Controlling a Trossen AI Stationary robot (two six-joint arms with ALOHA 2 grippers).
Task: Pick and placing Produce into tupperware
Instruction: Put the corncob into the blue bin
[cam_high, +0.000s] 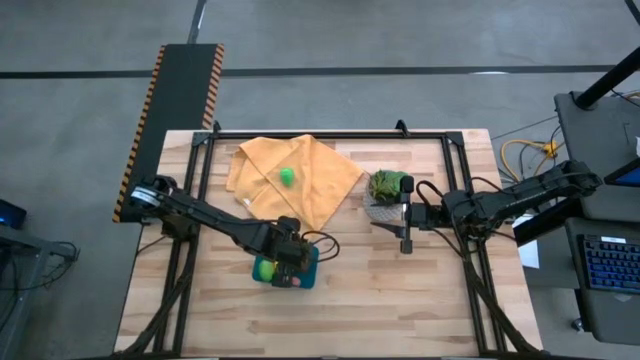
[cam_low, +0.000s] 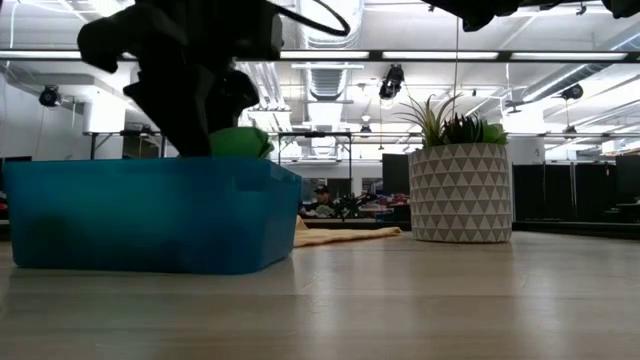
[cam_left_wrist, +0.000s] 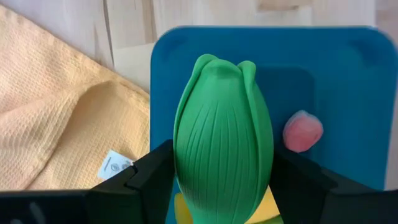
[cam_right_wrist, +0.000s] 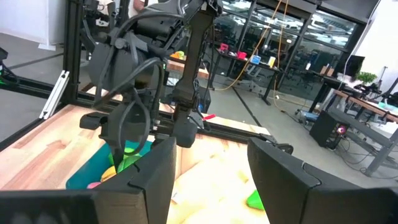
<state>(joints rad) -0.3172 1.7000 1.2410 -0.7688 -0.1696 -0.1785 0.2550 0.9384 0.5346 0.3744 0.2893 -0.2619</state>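
Note:
The teal-blue tupperware (cam_high: 300, 272) (cam_low: 150, 215) (cam_left_wrist: 336, 74) stands on the wooden table's near middle. My left gripper (cam_high: 284, 252) (cam_left_wrist: 224, 168) is over it, shut on a green ribbed toy vegetable (cam_left_wrist: 221, 130) (cam_low: 240, 142). A pink piece (cam_left_wrist: 303, 130) and a yellow piece (cam_left_wrist: 268, 208) lie inside the tupperware. Another small green piece (cam_high: 287, 176) (cam_right_wrist: 255, 199) lies on the orange-yellow cloth (cam_high: 295, 180). My right gripper (cam_high: 407, 238) (cam_right_wrist: 211, 168) waits open beside the potted plant, touching nothing. My left gripper pinches the green vegetable between its two fingers (cam_left_wrist: 152, 171), one on each side of the wide body (cam_left_wrist: 186, 155). The fingers come from above, pointing down into the tupperware. The vegetable's top shows at rim height; the tupperware's wall hides whether its lower end rests inside.
A leafy plant in a grey patterned pot (cam_high: 385, 190) (cam_low: 460, 190) stands right of the cloth, close to my right gripper. The cloth's near corner (cam_left_wrist: 93, 137) reaches almost to the tupperware. Bare wood (cam_high: 400, 300) lies near and to the right of the tupperware.

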